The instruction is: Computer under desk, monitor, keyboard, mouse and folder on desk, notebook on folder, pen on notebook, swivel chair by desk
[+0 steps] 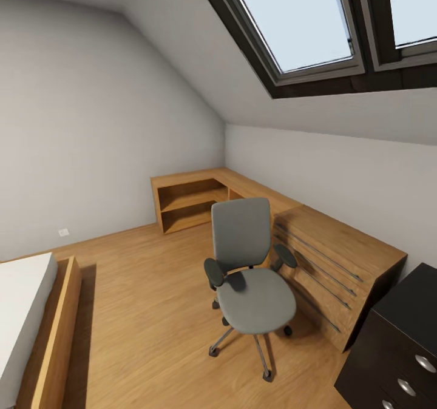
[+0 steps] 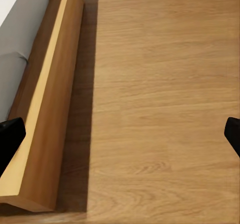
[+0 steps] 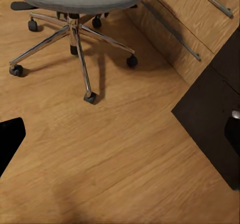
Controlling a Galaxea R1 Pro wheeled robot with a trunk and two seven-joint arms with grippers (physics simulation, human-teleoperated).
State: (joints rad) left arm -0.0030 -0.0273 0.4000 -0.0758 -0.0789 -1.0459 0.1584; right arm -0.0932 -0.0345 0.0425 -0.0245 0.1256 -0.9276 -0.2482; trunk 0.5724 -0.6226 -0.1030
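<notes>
- Standing on the wooden floor (image 1: 145, 312), the swivel chair (image 1: 250, 275) is just beside the light wooden dresser (image 1: 340, 263), its grey seat bare with no folder on it.
- The chair's chrome star base (image 3: 75, 39) rides on casters, so it should roll easily; pushing at the backrest or an armrest (image 1: 213, 270) looks safest.
- The black drawer unit (image 1: 394, 354) of the desk is near the chair.
- The open shelf unit (image 1: 188, 206) holds nothing.
- Left gripper (image 2: 120, 136) and right gripper (image 3: 120, 136): fingers spread wide, empty.
- The bed frame (image 2: 45, 114) lies by the left gripper.

Wooden floor (image 1: 139, 312) carries swivel chair (image 1: 249, 275), wooden dresser (image 1: 340, 263), bed (image 1: 30, 318), desk drawer unit (image 1: 394, 348).
</notes>
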